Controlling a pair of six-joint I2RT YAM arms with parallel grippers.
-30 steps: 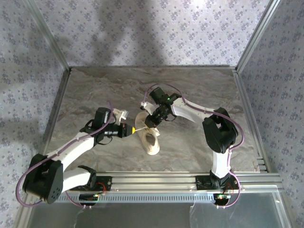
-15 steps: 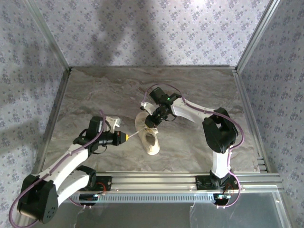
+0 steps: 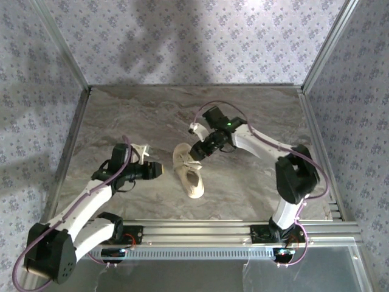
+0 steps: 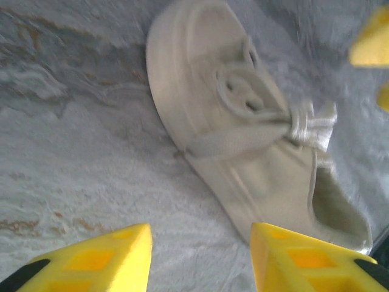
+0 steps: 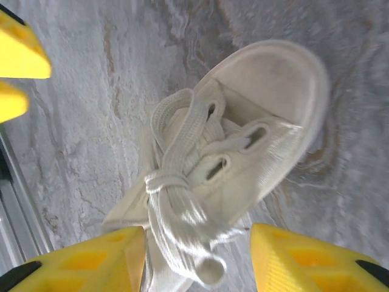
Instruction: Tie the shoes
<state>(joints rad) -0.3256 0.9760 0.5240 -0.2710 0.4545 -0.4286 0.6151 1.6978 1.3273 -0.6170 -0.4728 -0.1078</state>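
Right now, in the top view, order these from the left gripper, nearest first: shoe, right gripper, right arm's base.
1. Shoe, just right of the left gripper.
2. Right gripper, at the shoe's far end.
3. Right arm's base, near-right edge.

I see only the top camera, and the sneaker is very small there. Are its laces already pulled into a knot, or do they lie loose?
Observer: In the left wrist view the laces are gathered into one knot on top of the sneaker.
Operator: Does the left gripper hold any lace?
Observer: No. The left gripper has its fingers apart, and bare table shows between them.
Operator: And the right one?
Observer: The right gripper is open too. A lace loop lies in its gap, but I cannot tell whether it touches a finger.
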